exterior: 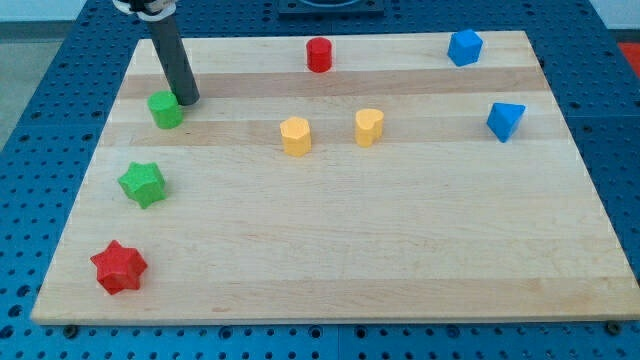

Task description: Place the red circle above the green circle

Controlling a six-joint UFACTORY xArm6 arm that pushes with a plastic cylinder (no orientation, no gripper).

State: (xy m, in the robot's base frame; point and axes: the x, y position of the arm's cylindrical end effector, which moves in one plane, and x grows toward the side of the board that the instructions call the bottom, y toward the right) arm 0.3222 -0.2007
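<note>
Red star (119, 266) at view's bottom left; green star (143, 184) above it. My tip (188, 100), a bare rod holding nothing, touches the green circle (166, 110) on its right. Two yellow blocks (295, 136) (369, 127) mid-board. Red circle (319, 55) at view's top. Two blue blocks (465, 47) (506, 120) at right.

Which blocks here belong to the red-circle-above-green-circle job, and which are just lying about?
Job:
red circle, at the view's top
green circle, at the view's left
my tip, right beside the green circle's upper right edge

Lying about:
green star
red star
two yellow blocks
two blue blocks
</note>
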